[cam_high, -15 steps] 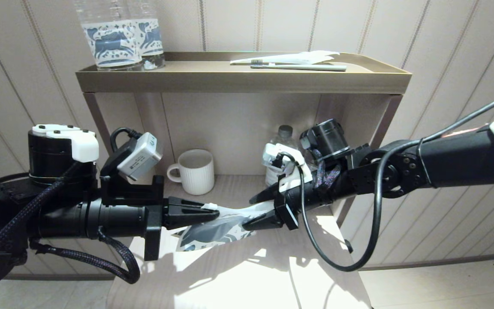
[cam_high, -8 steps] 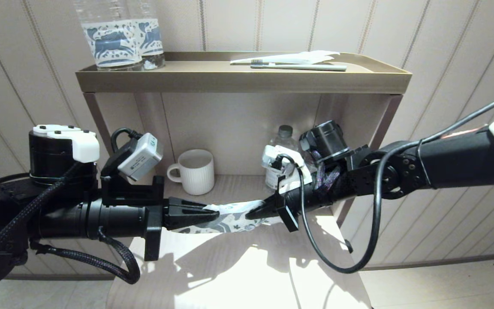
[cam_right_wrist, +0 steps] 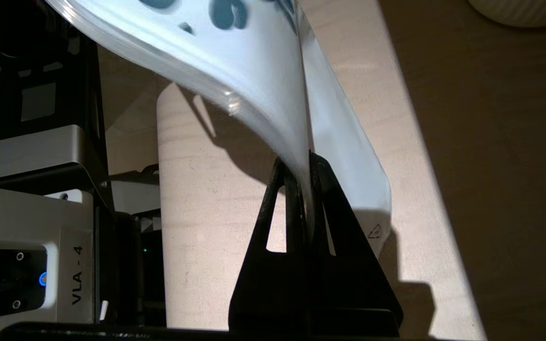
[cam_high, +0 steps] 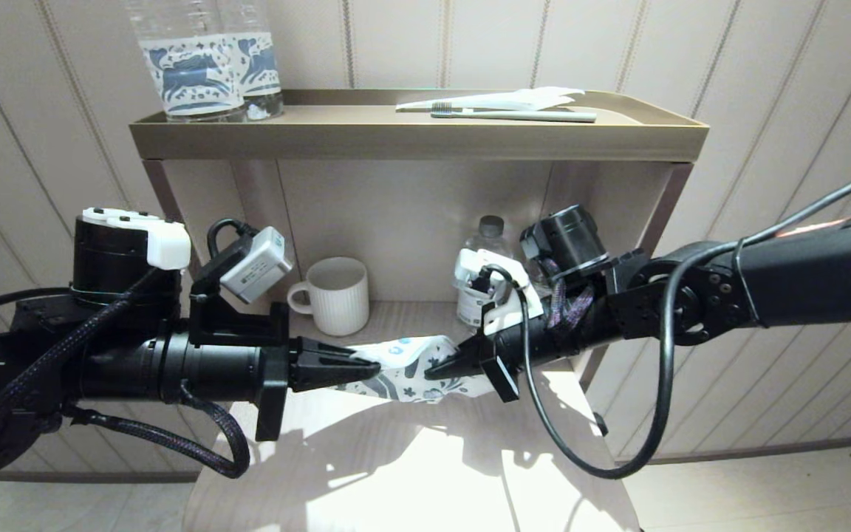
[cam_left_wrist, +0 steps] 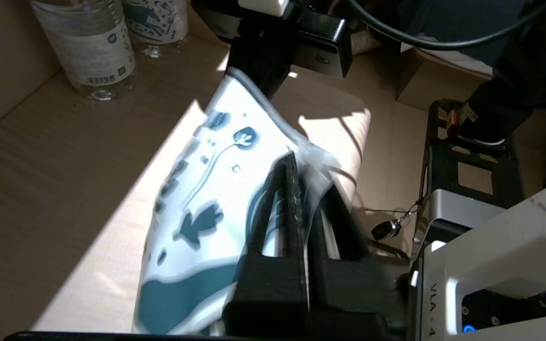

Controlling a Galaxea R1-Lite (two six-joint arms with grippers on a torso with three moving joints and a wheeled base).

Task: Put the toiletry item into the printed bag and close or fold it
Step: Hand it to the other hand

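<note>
The printed bag (cam_high: 405, 367), white with blue flowers, hangs in the air over the sunlit lower shelf, stretched and slightly bunched between my two grippers. My left gripper (cam_high: 375, 367) is shut on its left end, where a white slider (cam_left_wrist: 319, 160) shows at the fingertips. In the left wrist view the bag (cam_left_wrist: 206, 189) runs from this gripper (cam_left_wrist: 307, 166) to the right one (cam_left_wrist: 259, 71). My right gripper (cam_high: 429, 371) is shut on the bag's right end; its wrist view shows the white plastic (cam_right_wrist: 263, 71) pinched between the fingers (cam_right_wrist: 304, 158). The toiletry item lies on the top tray.
A white ribbed mug (cam_high: 337, 295) and a small bottle (cam_high: 486, 240) stand at the back of the lower shelf (cam_high: 411, 473). On the top tray (cam_high: 418, 140) are two bottles with blue horse labels (cam_high: 204, 66) and a grey-green toothbrush with a white wrapper (cam_high: 514, 114).
My right gripper, open around the bag's right end a second ago, has shut on it. The drooping bag has been pulled level between the grippers. The left arm has edged right.
</note>
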